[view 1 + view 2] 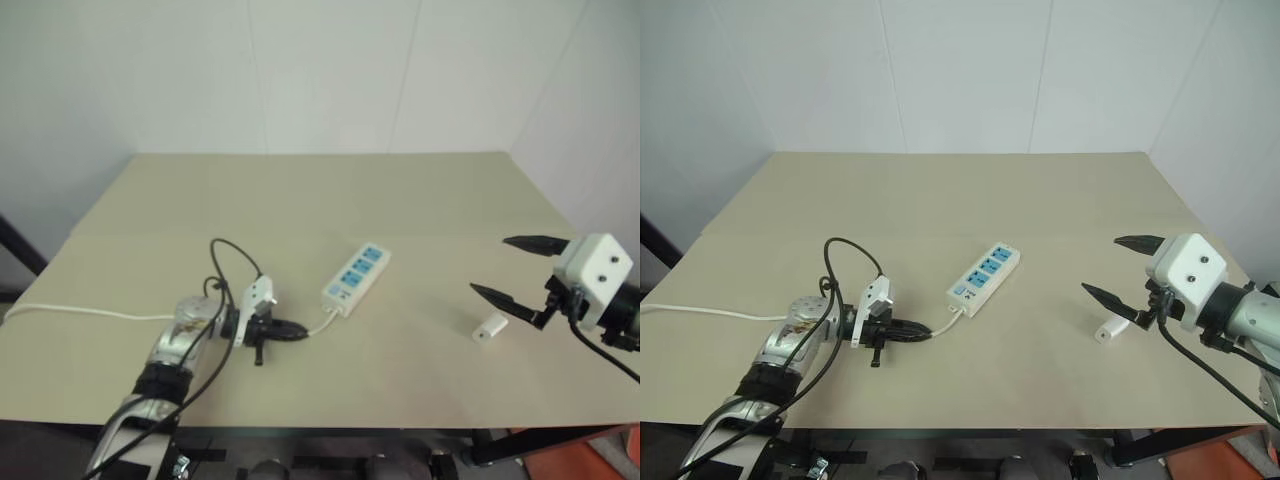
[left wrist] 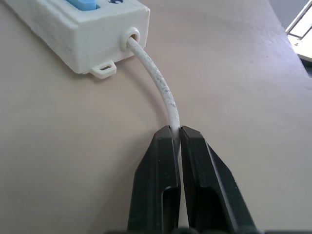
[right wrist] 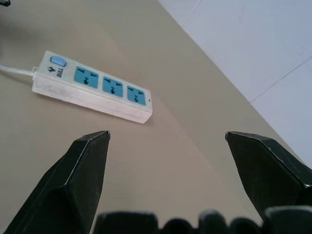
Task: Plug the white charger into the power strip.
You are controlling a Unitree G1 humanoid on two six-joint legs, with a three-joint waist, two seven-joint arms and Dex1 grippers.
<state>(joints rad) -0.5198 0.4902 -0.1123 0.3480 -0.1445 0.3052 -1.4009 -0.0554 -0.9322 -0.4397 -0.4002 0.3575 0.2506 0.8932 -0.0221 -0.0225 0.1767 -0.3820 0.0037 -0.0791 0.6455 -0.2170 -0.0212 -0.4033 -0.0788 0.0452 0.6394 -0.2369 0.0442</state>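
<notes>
Your left claw [image 1: 292, 330] is lying low on the smooth beige desk [image 1: 330, 195], its black tapered fingers pinched tight on the round white cord [image 2: 163, 92] just behind the power strip [image 1: 356, 278]. That strip, a slim boxy white bar with blue sockets, is lying slantwise mid-desk. Your right claw [image 1: 512, 268] is hovering spread wide and gripping nothing, with the white charger [image 1: 489, 327], a small blocky piece, lying just beneath its lower finger. Bare desk is stretching broadly toward the far edge.
</notes>
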